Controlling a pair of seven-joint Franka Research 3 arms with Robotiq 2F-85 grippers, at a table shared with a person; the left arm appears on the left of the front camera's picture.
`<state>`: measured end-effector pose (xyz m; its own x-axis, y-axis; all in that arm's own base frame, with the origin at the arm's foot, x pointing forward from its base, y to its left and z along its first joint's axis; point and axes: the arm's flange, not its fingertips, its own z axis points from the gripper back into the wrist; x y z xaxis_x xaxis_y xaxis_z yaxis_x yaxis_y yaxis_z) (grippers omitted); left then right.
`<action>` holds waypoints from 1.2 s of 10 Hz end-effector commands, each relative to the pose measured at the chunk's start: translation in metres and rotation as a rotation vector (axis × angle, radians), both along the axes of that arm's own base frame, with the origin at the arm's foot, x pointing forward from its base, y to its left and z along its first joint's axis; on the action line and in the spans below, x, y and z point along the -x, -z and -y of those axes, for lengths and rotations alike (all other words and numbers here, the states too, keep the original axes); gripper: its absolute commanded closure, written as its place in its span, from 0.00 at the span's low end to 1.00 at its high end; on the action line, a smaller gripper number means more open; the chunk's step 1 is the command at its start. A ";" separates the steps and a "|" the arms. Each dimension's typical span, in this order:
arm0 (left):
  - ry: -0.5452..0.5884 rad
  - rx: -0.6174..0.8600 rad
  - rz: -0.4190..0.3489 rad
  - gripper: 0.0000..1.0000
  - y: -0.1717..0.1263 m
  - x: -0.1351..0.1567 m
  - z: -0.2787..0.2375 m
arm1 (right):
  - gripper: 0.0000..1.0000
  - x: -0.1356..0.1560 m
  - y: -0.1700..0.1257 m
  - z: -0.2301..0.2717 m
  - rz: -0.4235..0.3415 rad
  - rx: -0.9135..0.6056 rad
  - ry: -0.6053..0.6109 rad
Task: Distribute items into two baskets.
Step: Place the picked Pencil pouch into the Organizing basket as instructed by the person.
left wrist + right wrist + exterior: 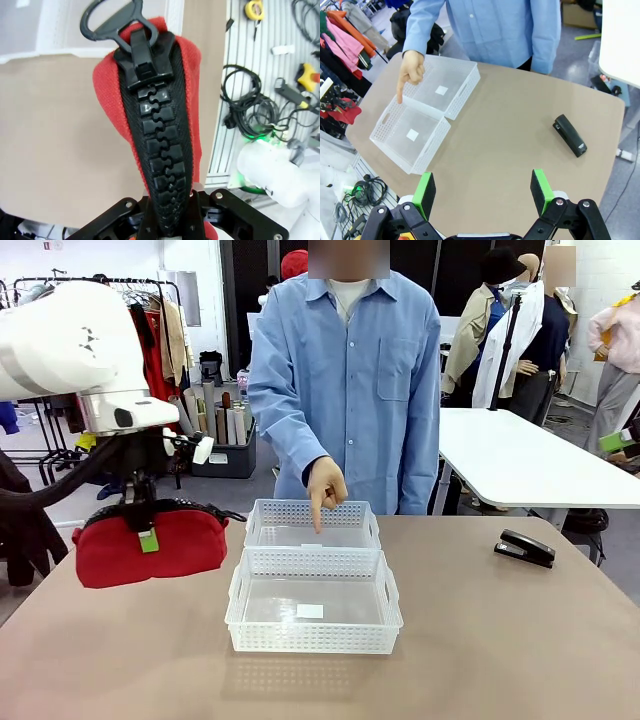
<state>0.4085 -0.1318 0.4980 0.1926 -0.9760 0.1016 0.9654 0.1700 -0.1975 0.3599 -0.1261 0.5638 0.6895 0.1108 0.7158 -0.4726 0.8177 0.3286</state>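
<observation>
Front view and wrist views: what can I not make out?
- Left wrist view: the red pouch hides the fingertips of the left gripper.
- Front view: the near basket hides part of the far basket; whether the person's hand touches it is unclear.
- Front view: the stapler is too small for detail.

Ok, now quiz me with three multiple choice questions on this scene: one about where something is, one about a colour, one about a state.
1. Where is the stapler? A in a basket; B in the person's hand; C on the table, right side.
2. What colour is the pouch? A red; B blue; C white.
3. The left gripper is: A open, empty; B shut on the pouch; C shut on the stapler.

Answers: 1 C, it lies on bare tabletop. 2 A, its fabric is red. 3 B, its fingers clamp the pouch at the zipper, holding it clear of the table.
</observation>
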 end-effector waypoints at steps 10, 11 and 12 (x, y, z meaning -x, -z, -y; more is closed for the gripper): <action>0.148 -0.011 0.024 1.00 0.020 -0.004 0.137 | 0.00 -0.001 -0.001 0.000 0.012 -0.012 -0.006; 0.139 -0.014 0.046 1.00 0.021 -0.008 0.147 | 0.00 -0.001 -0.001 0.000 0.012 -0.012 -0.006; 0.124 -0.020 0.058 1.00 0.021 -0.017 0.155 | 0.00 -0.001 -0.001 0.000 0.012 -0.012 -0.006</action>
